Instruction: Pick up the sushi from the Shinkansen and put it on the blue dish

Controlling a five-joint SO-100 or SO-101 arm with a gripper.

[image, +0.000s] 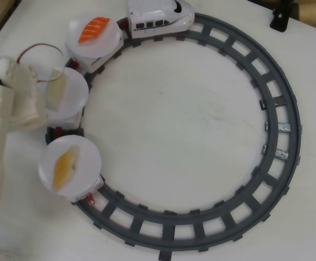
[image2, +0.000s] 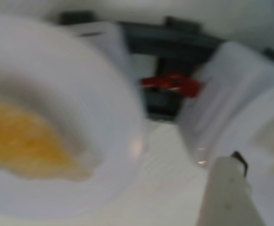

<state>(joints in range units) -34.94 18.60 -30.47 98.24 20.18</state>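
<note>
The white Shinkansen point(image: 160, 19) stands on the grey ring track point(image: 280, 103) at the top and tows three cars topped by round white plates. The yellow-orange sushi point(image: 66, 166) lies on the last plate point(image: 87, 155), at the lower left. In the wrist view it point(image2: 23, 141) shows blurred at the left. My gripper point(image: 48, 98) hovers over the middle plate point(image: 76, 95), beside the sushi plate. Only one white finger point(image2: 226, 193) shows in the wrist view, with nothing against it, so the jaws stand apart and empty. The blue dish is out of view.
An orange white-striped salmon piece point(image: 94, 30) lies on the first plate. A pale piece point(image2: 273, 146) lies on the middle plate. A red coupling point(image2: 172, 84) joins the two cars. My white arm point(image: 0, 141) covers the left edge. A black stand point(image: 280, 19) is at the top right.
</note>
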